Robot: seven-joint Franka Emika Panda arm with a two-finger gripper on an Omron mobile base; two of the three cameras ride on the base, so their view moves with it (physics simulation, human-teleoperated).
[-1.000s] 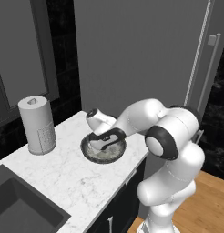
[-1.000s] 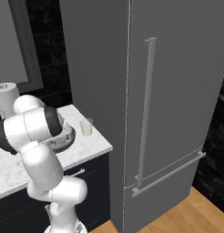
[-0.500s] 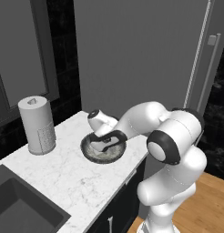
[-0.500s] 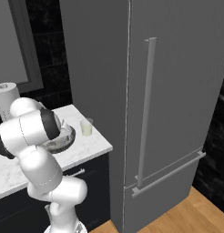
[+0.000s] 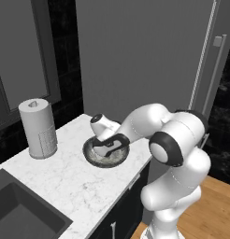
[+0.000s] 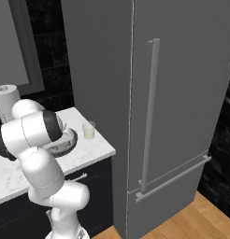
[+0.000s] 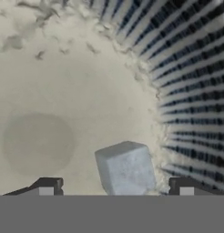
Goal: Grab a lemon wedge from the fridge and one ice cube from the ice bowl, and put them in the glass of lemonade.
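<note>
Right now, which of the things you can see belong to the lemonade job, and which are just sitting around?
Part of the job:
ice bowl
ice cube, between the open gripper tips
glass of lemonade
fridge, doors shut

Just lying about:
paper-towel roll
sink

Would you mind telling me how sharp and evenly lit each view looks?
Hand view: soft, slightly blurred close-up of the ice cube in the ice bowl, round shadow beside it. Left base view: even light, no glare. Right base view: flat, the fridge evenly grey.
</note>
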